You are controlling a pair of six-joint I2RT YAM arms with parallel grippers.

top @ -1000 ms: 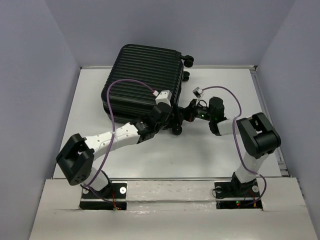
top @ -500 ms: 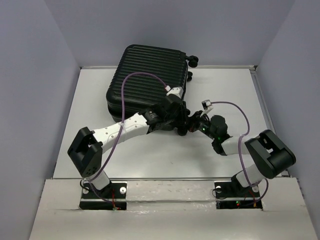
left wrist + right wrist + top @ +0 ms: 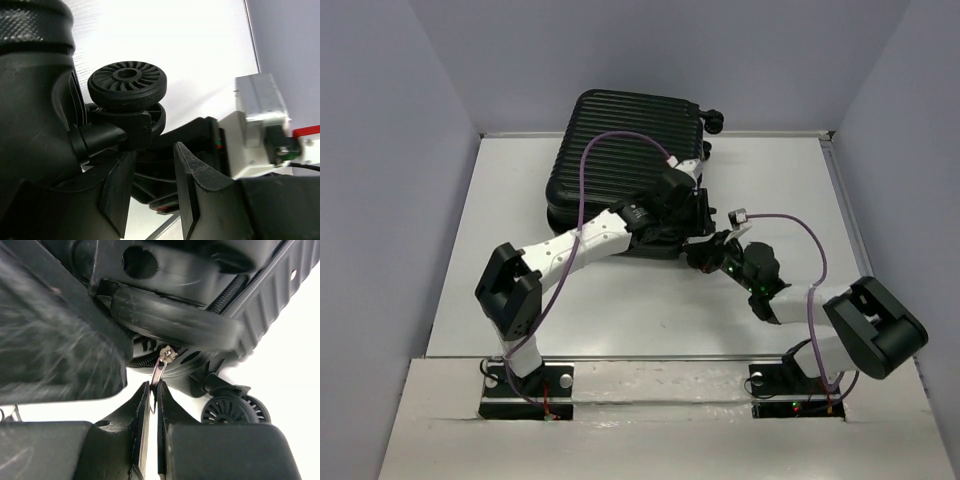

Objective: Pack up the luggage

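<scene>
Overhead, ribbed black luggage (image 3: 620, 140) (spoked caster wheel (image 3: 127, 85), metal zipper pull (image 3: 160, 369)).

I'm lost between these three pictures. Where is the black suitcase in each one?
Top external: the luggage lies in the centre, toward the back of the table.
Left wrist: its dark shell fills the left side.
Right wrist: it spans the top, ribbed shell upper right, zipper pull below.
Shared landmark: a spoked caster wheel, in both wrist views; unclear from above.
</scene>
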